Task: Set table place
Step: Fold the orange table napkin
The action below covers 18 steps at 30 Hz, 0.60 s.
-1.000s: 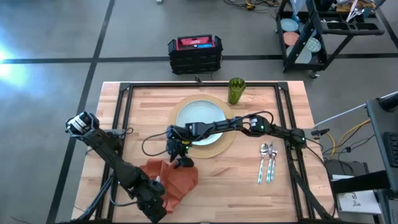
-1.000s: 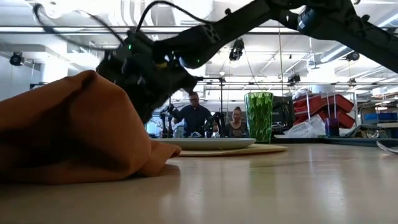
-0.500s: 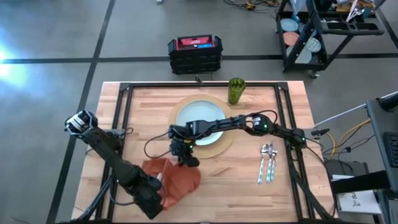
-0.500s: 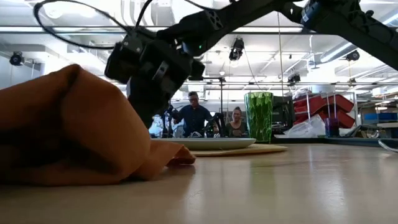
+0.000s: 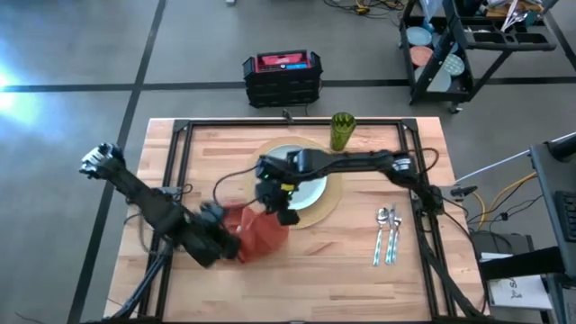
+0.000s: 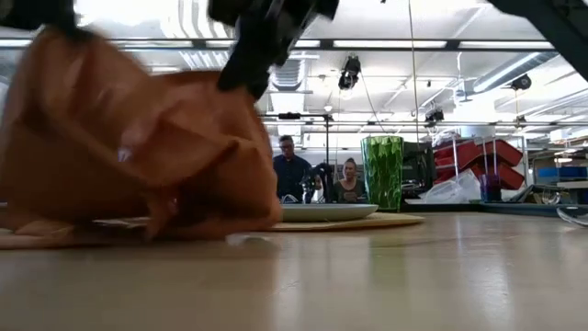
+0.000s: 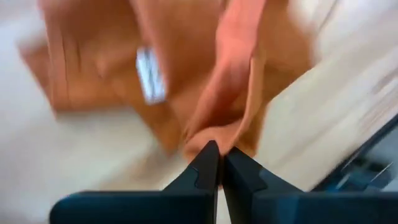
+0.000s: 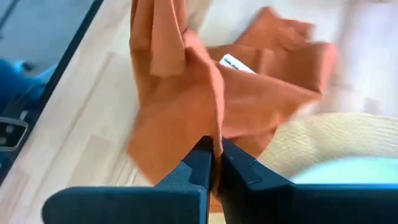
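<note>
Both grippers pinch the orange cloth napkin [image 5: 259, 234], which hangs bunched between them over the worktop [image 5: 342, 252] at the placemat's [image 5: 329, 200] near-left edge. The left gripper [image 7: 217, 155] is clamped on a fold at the napkin's left side; the right gripper [image 8: 214, 152] is clamped on its upper right edge, beside the plate [image 5: 310, 187]. The green cup [image 5: 341, 131] stands behind the placemat. Fork, knife and spoon [image 5: 387, 232] lie together well to the right.
</note>
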Each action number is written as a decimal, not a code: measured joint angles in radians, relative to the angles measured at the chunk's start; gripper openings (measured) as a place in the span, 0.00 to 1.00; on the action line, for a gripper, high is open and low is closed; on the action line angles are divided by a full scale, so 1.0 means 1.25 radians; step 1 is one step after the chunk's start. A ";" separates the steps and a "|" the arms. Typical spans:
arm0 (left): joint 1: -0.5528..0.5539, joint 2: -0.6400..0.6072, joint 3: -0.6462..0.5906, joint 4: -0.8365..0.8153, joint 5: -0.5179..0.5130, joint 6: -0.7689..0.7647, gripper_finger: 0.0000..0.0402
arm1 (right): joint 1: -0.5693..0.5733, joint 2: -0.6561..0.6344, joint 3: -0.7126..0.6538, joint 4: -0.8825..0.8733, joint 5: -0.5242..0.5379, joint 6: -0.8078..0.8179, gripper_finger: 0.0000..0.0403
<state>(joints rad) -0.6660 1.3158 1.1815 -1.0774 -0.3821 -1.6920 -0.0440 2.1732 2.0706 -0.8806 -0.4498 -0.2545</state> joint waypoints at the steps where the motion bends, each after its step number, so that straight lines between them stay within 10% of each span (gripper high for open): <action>1: 0.001 -0.026 0.013 -0.021 -0.047 0.009 0.00 | -0.004 -0.020 0.000 -0.009 0.016 0.014 0.00; 7: 0.009 -0.116 0.123 -0.160 -0.243 0.107 0.00 | -0.023 -0.104 0.000 -0.087 0.102 0.111 0.00; 18: 0.181 -0.138 0.188 -0.207 -0.237 0.368 0.00 | -0.021 -0.174 0.000 -0.192 0.286 0.251 0.00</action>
<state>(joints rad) -0.4393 1.1431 1.4164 -1.3362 -0.6789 -1.2324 -0.0701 1.9554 2.0702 -1.1201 -0.0927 0.0594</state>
